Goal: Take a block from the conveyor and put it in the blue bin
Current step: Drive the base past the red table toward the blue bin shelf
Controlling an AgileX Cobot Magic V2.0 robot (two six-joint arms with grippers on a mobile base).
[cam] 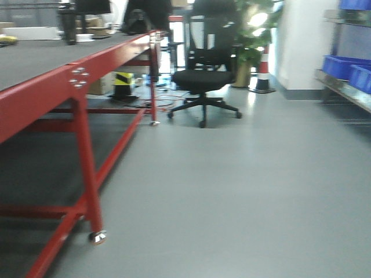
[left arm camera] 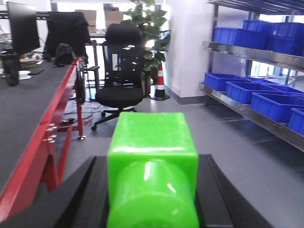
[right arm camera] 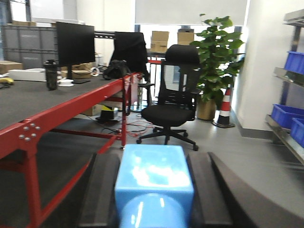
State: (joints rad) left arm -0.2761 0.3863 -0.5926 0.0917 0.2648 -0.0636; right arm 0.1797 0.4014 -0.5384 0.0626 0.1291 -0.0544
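Found the left gripper [left arm camera: 151,159] closed on a green block [left arm camera: 153,175], with one black finger [left arm camera: 80,194] pressed on each side and the jaws spread just as wide as the block. Found the right gripper [right arm camera: 154,156] in the same manner, pinching a light blue block [right arm camera: 154,185] between its dark fingers [right arm camera: 102,190]. Saw both blocks held in front of the wrist cameras, to the right of the conveyor [cam: 35,61], not on it and not in any blue bin [left arm camera: 275,102]. Noted each block as a glossy plastic cube with rounded edges and a rounded bulge on the near side, the green one very bright, the blue one pale with white reflections on top. Got the grippers and the blocks only from the two wrist views. Got from the front view, rather blurred, the red frame [cam: 81,139] under the conveyor down to a small caster wheel [cam: 97,236] on the grey floor [cam: 243,191]. Saw the conveyor at the left in all three views, a flat dark grey belt. Noticed the blue bins best in the left wrist view, in rows on a metal shelf [left arm camera: 247,52] at the right, and only at the edge in the other two. Met a black office chair [cam: 203,75], a green plant [right arm camera: 216,52] and a striped cone [left arm camera: 160,83] farther back.
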